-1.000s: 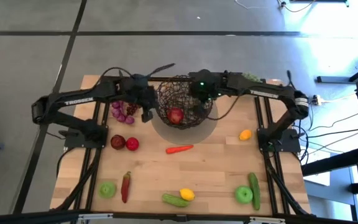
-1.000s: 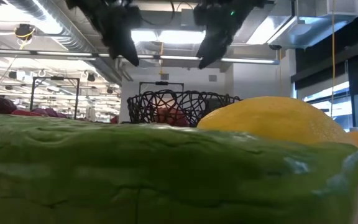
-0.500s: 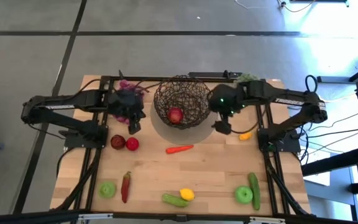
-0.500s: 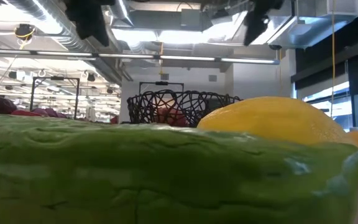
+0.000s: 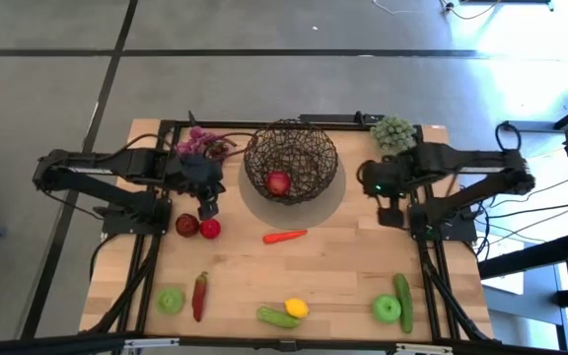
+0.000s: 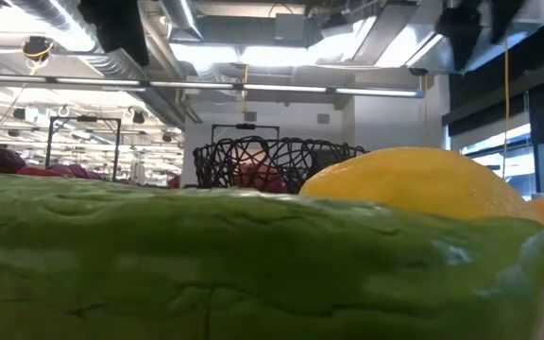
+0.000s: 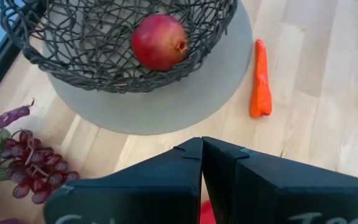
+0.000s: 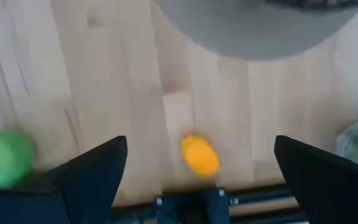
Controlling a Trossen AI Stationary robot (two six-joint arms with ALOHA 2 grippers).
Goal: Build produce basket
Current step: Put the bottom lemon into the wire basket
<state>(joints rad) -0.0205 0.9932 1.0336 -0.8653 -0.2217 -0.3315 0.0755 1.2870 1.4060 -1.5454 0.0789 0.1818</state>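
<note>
The left pincer (image 5: pixel 208 203) is pressed tight together, holding nothing, hanging over the desk (image 5: pixel 343 261) just left of the basket (image 5: pixel 291 161). The right pincer (image 5: pixel 390 209) is spread wide and empty, right above the small orange fruit (image 8: pixel 200 155). A red pomegranate (image 7: pixel 160 42) is sitting inside the basket.
</note>
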